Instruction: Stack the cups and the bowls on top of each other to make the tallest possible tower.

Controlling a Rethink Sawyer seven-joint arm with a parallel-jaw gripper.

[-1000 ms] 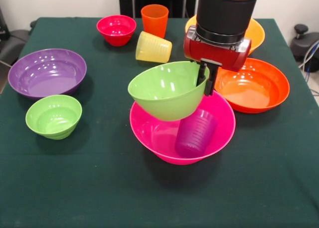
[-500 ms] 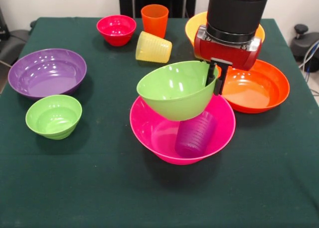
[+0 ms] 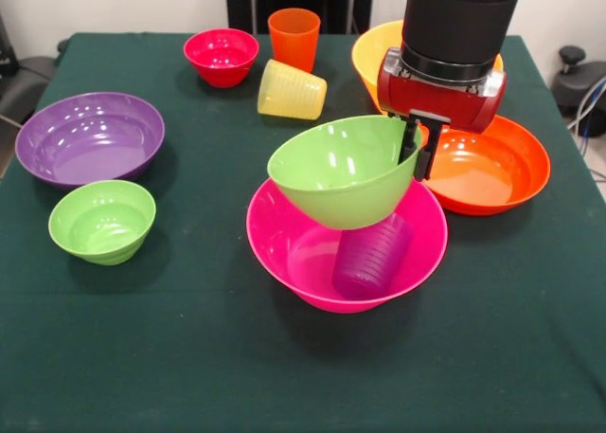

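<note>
The medium green bowl [image 3: 343, 171] is pinched at its rim by the tool [image 3: 418, 153], tilted over the pink bowl [image 3: 284, 248] where the purple cup [image 3: 369, 256] sits; the tower is barely begun, with the rest left unstacked.

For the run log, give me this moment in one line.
pincer: shut on medium green bowl rim | bowl: tilted, above purple cup in pink bowl | tower: not built

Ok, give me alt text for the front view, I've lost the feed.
The hand grips the rim of a tilted green bowl, holding it above a pink bowl with a purple cup inside. Other bowls and cups sit around on the green tablecloth.
</note>
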